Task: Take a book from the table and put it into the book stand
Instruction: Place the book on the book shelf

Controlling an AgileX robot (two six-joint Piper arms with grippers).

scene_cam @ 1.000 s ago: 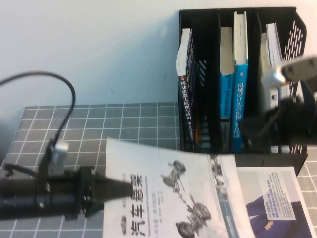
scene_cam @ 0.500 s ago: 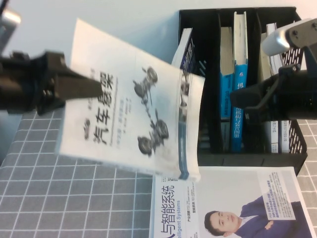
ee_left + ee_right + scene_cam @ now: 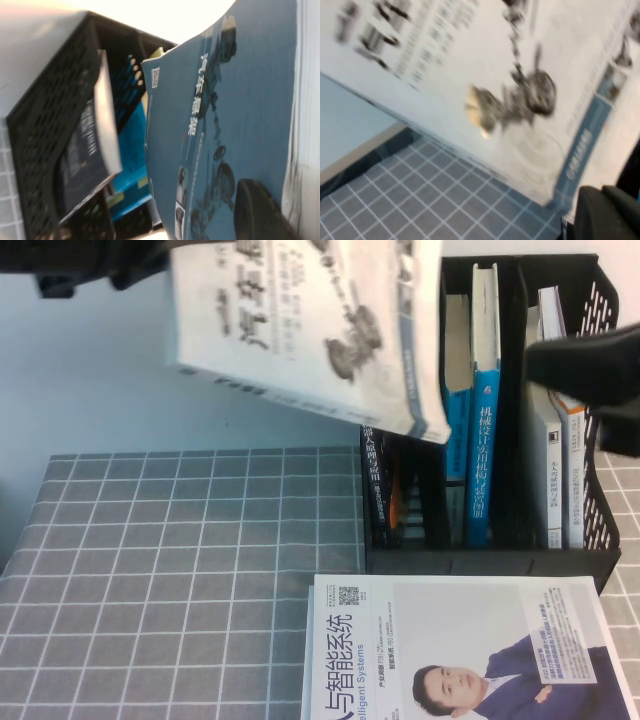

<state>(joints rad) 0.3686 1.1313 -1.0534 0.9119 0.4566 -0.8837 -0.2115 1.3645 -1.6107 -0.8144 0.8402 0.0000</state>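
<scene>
While the book [image 3: 310,330] hangs high above the desk [image 3: 180,570], the left pincer [image 3: 150,260] has it clamped at the top-left corner of the high view; only the dark end of that pincer shows there. Left wrist view confirms the hold: 1 dark finger [image 3: 260,210] lies flat on the cover, the book [image 3: 235,125] fills most of that view. Book is tilted, cover facing the camera, lower right corner overlapping the front of the stand [image 3: 480,550] near its left compartment. Not inside any compartment.

Stand sits at the desk's back right. Dark book [image 3: 378,490] leans in the left compartment, 2 blue-spined books [image 3: 482,420] stand upright in the middle 1, pale books [image 3: 555,460] in the right 1.

Right pincer [image 3: 585,365] is at the right edge, in front of the stand's right compartment, clear of the book. Its fingers are shut.

White book with a suited man's portrait [image 3: 460,650] lies flat on the desk just in front of the stand.
</scene>
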